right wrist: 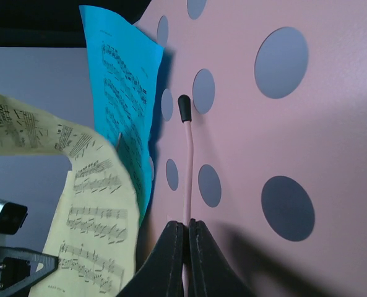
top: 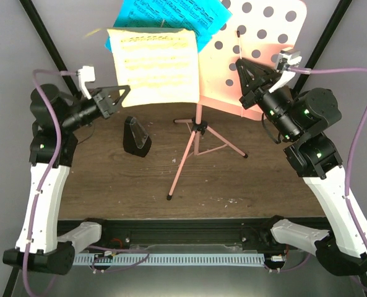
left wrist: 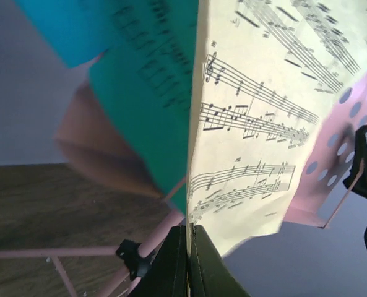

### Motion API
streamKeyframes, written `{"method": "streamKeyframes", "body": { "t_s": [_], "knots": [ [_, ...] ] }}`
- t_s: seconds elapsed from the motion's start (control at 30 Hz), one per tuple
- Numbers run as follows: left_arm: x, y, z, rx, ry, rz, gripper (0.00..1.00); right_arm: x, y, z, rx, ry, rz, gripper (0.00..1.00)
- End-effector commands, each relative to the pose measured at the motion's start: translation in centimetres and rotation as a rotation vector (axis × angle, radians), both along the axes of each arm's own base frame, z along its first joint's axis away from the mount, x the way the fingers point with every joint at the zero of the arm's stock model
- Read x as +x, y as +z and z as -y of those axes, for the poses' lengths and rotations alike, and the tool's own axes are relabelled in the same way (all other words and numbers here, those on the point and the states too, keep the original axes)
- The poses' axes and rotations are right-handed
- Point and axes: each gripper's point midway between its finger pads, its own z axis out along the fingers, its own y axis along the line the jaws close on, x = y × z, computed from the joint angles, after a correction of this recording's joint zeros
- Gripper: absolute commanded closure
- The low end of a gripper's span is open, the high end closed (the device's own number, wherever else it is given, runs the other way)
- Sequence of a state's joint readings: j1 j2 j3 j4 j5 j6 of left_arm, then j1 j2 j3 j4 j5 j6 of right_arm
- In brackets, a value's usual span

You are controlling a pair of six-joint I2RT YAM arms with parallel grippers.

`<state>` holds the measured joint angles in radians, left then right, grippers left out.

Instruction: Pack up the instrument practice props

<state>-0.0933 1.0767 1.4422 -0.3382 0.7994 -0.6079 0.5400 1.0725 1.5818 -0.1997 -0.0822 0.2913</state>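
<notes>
Dark wood-grain tabletop (top: 109, 179), plain grey backdrop behind.

Pink music stand (top: 197, 133) upright at centre, its tripod legs spread on the tabletop. Its hole-punched desk (top: 276, 37) is just right of centre, tilted.

Yellow page (top: 155, 65) sits left of the stand's pole, printed side to the overhead camera. Cyan page (top: 171, 13) lies behind it on the far side, partly overlapped and slanted.

Black pyramid metronome (top: 135, 137) stands on the tabletop, left of the tripod legs and apart from them, just below the yellow page's lower edge.

Left hand (top: 126, 93) is at the lower left edge of the yellow page. In the wrist view the fingers (left wrist: 171, 266) are pressed together with the page's edge pinched between them.

Right hand (top: 239, 64) is against the face of the desk. Its fingers are closed tight on a thin pink retaining wire (right wrist: 186, 161) with a black tip, which lies along the desk.
</notes>
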Motion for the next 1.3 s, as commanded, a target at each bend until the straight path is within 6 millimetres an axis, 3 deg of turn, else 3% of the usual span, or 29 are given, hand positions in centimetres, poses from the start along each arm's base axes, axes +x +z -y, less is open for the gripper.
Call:
{"method": "streamKeyframes", "body": {
  "t_s": [0.0,0.1,0.2,0.33,0.8,1.0,1.27],
  "knots": [
    [-0.5,-1.3,-0.7,-0.058,-0.043,-0.052,1.00,1.5,-1.7,-0.3,-0.017,-0.029,-0.062,0.99],
    [-0.8,-1.7,-0.9,-0.058,-0.030,-0.062,1.00,1.5,-1.6,-0.2,-0.011,-0.031,-0.063,0.99],
    [-0.7,-2.3,-1.8,-0.058,0.031,-0.072,1.00,1.3,-1.5,-0.2,-0.007,-0.024,-0.059,0.90],
    [-0.8,-5.0,-3.5,-0.022,0.155,-0.109,1.00,0.7,-1.2,-0.3,-0.008,-0.002,-0.048,0.82],
    [-3.8,-23.4,-6.1,-0.043,0.364,-0.546,1.00,-3.3,-0.3,-2.2,-0.072,0.190,0.073,0.31],
    [-5.1,-29.2,-7.1,-0.059,0.454,-0.713,1.00,-4.4,-0.1,-0.7,-0.087,0.130,0.118,0.13],
    [-7.0,-36.4,-8.0,-0.148,0.559,-0.939,1.00,-5.8,0.0,1.8,-0.071,0.037,0.168,0.00]
  ]
}}
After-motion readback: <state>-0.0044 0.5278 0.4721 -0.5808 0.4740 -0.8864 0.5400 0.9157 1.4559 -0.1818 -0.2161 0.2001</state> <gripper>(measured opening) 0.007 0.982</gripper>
